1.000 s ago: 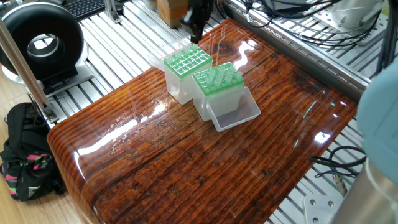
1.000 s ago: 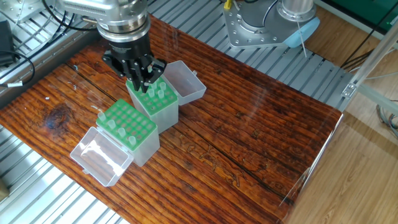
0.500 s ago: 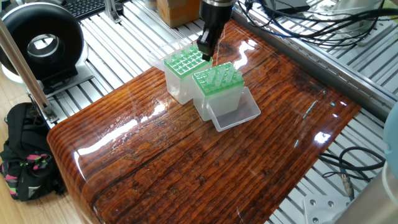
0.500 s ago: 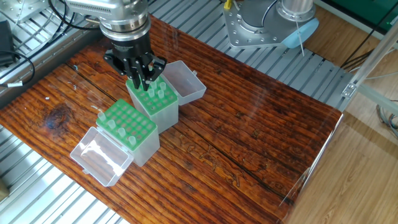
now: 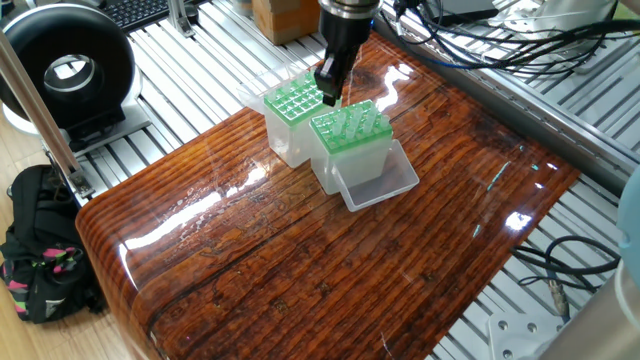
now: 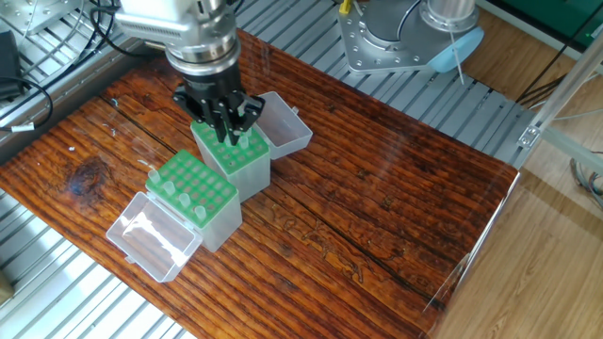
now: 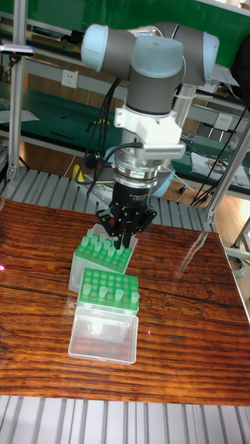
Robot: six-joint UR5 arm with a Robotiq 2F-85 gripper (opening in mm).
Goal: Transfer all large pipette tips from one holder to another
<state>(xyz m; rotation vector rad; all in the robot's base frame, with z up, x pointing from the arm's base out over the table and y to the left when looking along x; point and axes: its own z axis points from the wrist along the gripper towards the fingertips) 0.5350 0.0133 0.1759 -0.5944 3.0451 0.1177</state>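
Two clear holders with green racks stand side by side on the wooden table. One holder [image 6: 236, 155] [image 5: 350, 130] [image 7: 103, 253] has several large pipette tips [image 6: 243, 143] standing in it. The other holder [image 6: 196, 191] [image 5: 298, 102] [image 7: 109, 289] has a few tips [image 6: 170, 186] along one side. My gripper [image 6: 226, 134] [image 5: 329, 92] [image 7: 126, 244] points straight down over the first holder, at the edge facing the second one. Its fingers are drawn together just above the rack. I cannot make out a tip between them.
Each holder's clear lid lies open flat beside it [image 6: 279, 122] [image 6: 151, 235] [image 5: 382, 180] [image 7: 104, 334]. The robot base [image 6: 415, 38] is at the table's far side. A black round device [image 5: 65, 70], a cardboard box [image 5: 275, 18] and cables [image 5: 480, 40] lie around the table.
The gripper came down and shifted sideways over the holder, ending a little further along its rack. The holders and lids have not moved.
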